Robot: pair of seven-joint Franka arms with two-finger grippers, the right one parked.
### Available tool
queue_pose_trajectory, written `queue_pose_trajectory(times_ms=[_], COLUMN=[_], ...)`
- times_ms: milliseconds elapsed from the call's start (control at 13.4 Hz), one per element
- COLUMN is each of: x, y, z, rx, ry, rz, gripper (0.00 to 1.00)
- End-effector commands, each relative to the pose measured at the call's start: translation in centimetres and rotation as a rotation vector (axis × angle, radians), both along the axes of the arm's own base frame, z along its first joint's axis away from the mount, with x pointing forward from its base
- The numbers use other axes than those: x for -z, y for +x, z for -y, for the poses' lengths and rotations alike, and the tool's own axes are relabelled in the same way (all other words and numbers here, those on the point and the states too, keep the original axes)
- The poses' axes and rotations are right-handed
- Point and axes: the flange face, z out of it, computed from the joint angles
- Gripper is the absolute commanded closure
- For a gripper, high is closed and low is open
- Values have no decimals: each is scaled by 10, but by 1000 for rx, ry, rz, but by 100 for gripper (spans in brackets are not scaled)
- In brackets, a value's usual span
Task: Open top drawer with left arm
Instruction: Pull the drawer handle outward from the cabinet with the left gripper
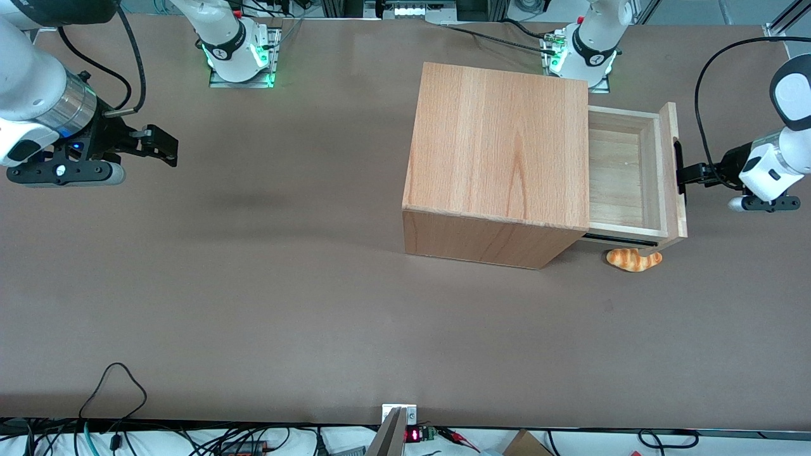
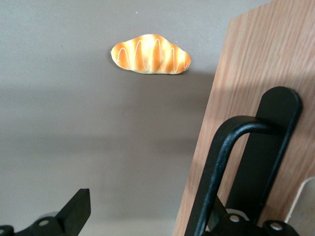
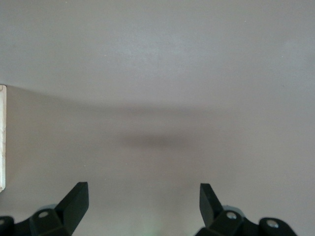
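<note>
- The box-like light-wood cabinet point(image 1: 500, 161) stands on the brown table point(image 1: 253, 304), toward the working arm's end.
- Its shallow top drawer point(image 1: 624, 174) stands drawn well out of the cabinet body; the paler bare-wood inside shows and appears empty.
- The long narrow black handle point(image 1: 678, 166) on the drawer's front panel faces the white left arm point(image 1: 776, 161).
- The small black two-finger gripper point(image 1: 687, 175) sits at that handle. In the left wrist view its fingers are spread wide: one fingertip point(image 2: 78, 209) hangs free over the table, the other lies hidden by the handle bar point(image 2: 231, 162). It is not clamped on anything.
- A striped orange-and-cream croissant-shaped toy point(image 1: 634, 259) lies on the table just under the drawer's nearer corner.
- Judgement: the opening appears essentially done; only withdrawal of the arm, or a little further pull, seems left.
</note>
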Motion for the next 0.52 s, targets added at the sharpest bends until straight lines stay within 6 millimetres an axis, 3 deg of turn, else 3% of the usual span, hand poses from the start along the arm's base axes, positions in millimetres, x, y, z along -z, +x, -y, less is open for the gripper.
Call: queue_pose_trajectory(times_ms=[0, 223, 446], x=[-8, -20, -51], y=[4, 8, 16], z=[-26, -31, -32], rx=[20, 16, 19], ry=[22, 25, 19], rz=[14, 27, 24], gripper=[0, 0, 0])
